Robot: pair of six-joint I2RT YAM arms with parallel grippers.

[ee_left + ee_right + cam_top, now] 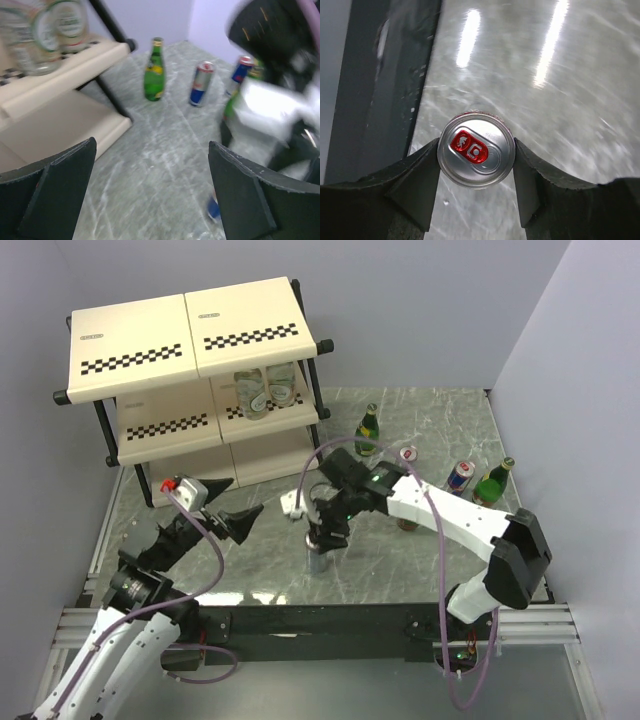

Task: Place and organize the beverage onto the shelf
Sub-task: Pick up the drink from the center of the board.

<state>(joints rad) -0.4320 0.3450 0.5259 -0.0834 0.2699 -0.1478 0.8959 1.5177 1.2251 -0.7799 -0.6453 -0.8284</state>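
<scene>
A slim blue-silver can (492, 165) stands upright near the table's front middle, seen from above with its red tab. My right gripper (476, 151) is shut on the can, a finger pressed against each side. From the top view that gripper (322, 538) points down at a slant over the can (320, 562). My left gripper (237, 506) hangs open and holds nothing, left of the can and in front of the shelf (140, 335). Two short clear bottles (266, 390) stand on the shelf's middle tier. On the table stand three green bottles (368, 430) (493, 482) and two more cans (407, 456) (460, 477).
In the left wrist view the shelf's black leg (112, 97) and lower tier (60, 125) lie to the left, a green bottle (154, 70) and a can (201, 84) ahead, and the blurred right arm (270, 115) to the right. Grey walls close in the marble table (400, 570).
</scene>
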